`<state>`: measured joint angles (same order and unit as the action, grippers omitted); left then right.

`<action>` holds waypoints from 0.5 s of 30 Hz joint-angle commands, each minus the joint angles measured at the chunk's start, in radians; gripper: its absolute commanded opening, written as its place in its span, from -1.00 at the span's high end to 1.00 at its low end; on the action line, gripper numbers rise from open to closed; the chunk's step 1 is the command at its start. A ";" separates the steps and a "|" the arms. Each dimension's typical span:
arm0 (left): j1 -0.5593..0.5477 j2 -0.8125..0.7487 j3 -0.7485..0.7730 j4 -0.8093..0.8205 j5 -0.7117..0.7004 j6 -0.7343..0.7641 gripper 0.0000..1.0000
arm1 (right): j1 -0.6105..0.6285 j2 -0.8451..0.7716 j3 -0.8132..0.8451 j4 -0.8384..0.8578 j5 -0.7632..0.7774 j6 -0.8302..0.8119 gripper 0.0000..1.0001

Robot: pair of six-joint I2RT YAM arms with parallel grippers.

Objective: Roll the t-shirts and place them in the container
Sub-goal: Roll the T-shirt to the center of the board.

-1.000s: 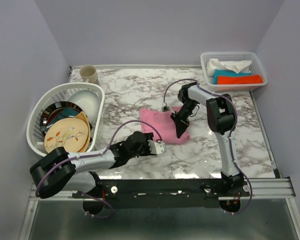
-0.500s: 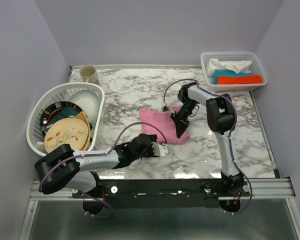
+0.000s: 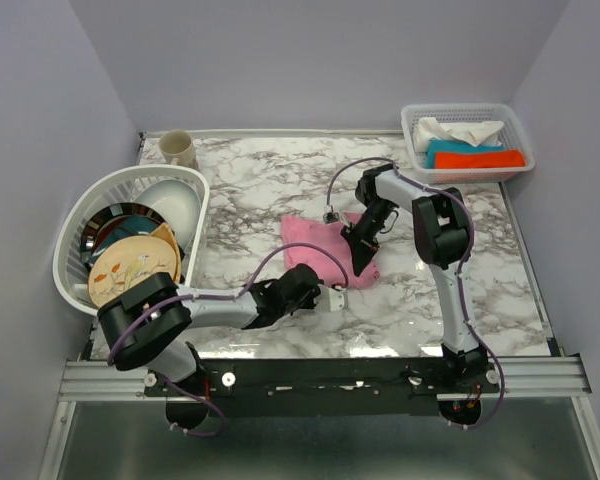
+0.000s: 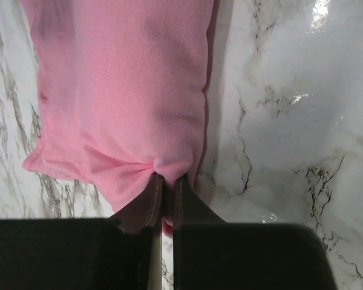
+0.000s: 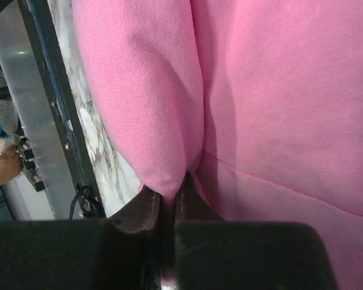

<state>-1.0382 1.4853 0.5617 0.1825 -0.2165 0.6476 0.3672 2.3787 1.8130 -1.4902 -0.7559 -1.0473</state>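
Observation:
A pink t-shirt (image 3: 315, 240) lies folded on the marble table, middle right. My left gripper (image 3: 340, 297) is at the shirt's near edge. In the left wrist view the t-shirt (image 4: 121, 90) puckers where the left gripper (image 4: 167, 181) is shut on its near corner. My right gripper (image 3: 361, 265) comes down on the shirt's right near part. In the right wrist view the right gripper (image 5: 169, 194) is shut on a raised fold of the t-shirt (image 5: 278, 90).
A white dish rack (image 3: 75, 240) holding plates and a bowl stands at the left. A beige mug (image 3: 178, 149) is behind it. A white basket (image 3: 467, 112) of folded cloths stands at the back right. The metal rail (image 3: 330, 370) runs along the near edge.
My left arm has reached to the right up to the shirt's near edge and its jaws have closed on the corner. The right arm has stayed on the shirt.

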 commanded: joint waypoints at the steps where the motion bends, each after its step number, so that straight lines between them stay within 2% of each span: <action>1: 0.036 0.046 0.066 -0.135 0.104 -0.005 0.98 | 0.001 0.053 -0.004 -0.036 0.118 -0.051 0.54; 2: 0.047 0.062 0.085 -0.181 0.126 -0.012 1.00 | -0.001 0.037 -0.014 -0.036 0.118 -0.056 0.48; 3: 0.067 0.073 0.136 -0.233 0.152 -0.022 1.00 | -0.002 0.031 -0.011 -0.036 0.116 -0.051 -0.06; 4: 0.105 0.087 0.167 -0.279 0.214 -0.029 1.00 | -0.007 0.024 0.000 -0.036 0.103 -0.039 -0.79; 5: 0.131 0.111 0.193 -0.352 0.261 -0.054 1.00 | -0.022 0.001 0.032 -0.036 0.092 -0.008 -0.99; 7: 0.179 0.130 0.271 -0.428 0.375 -0.063 1.00 | -0.043 -0.035 0.066 -0.036 0.049 0.018 -0.99; 11: 0.253 0.145 0.349 -0.553 0.507 -0.065 1.00 | -0.138 -0.159 0.085 -0.016 0.010 0.070 -0.99; 13: 0.271 0.156 0.403 -0.603 0.574 -0.060 1.00 | -0.174 -0.277 0.008 0.027 0.004 0.088 -0.99; 15: 0.283 0.181 0.456 -0.667 0.649 -0.060 1.00 | -0.206 -0.390 -0.090 0.177 0.018 0.112 -0.99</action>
<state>-0.7761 1.6203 0.9314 -0.2592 0.1818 0.6033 0.2440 2.2402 1.8454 -1.3956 -0.7620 -0.9924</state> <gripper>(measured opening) 0.024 0.995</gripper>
